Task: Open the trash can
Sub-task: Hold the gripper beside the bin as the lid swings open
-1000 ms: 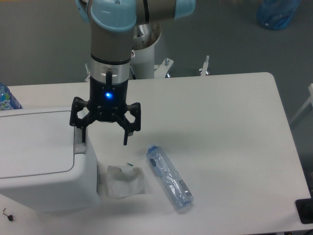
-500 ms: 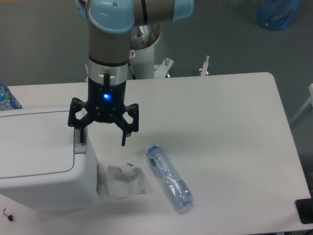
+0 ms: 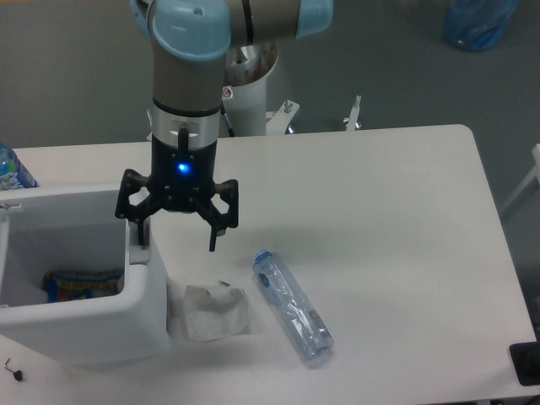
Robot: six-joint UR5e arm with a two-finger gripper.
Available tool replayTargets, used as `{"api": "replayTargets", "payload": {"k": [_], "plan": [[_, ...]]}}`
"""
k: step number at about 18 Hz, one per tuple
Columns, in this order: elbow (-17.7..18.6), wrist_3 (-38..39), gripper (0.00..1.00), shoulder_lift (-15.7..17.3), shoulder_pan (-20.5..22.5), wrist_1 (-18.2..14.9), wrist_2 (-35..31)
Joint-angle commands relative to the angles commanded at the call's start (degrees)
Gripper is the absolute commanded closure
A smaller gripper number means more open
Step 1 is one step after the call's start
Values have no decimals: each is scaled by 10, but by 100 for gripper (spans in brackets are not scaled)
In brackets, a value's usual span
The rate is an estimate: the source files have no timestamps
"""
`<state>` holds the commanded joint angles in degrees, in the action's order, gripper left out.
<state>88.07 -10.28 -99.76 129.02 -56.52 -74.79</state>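
One trash can (image 3: 84, 325), two plastic bottles (image 3: 293, 306), one crumpled tissue (image 3: 214, 311) — all on the table (image 3: 380, 219). The gripper (image 3: 175, 240) has its jaws spread wide and holds nothing; one fingertip sits at the bin's rim, the other hangs over bare tabletop. Tissue and one bottle lie just below the jaws. The bin stands open on the jaws' left, with a colourful wrapper (image 3: 80, 283) inside.
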Motion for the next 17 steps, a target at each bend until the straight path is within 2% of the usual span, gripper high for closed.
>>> {"api": "replayTargets", "payload": {"k": [3, 6, 8, 12, 17], "plan": [[-18, -3, 0, -1, 1, 28, 0], [-43, -11, 0, -5, 7, 32, 0], [-54, -47, 0, -11, 25, 31, -13], [-58, -133, 0, -10, 54, 29, -71], [-55, -175, 0, -5, 94, 26, -74]]}}
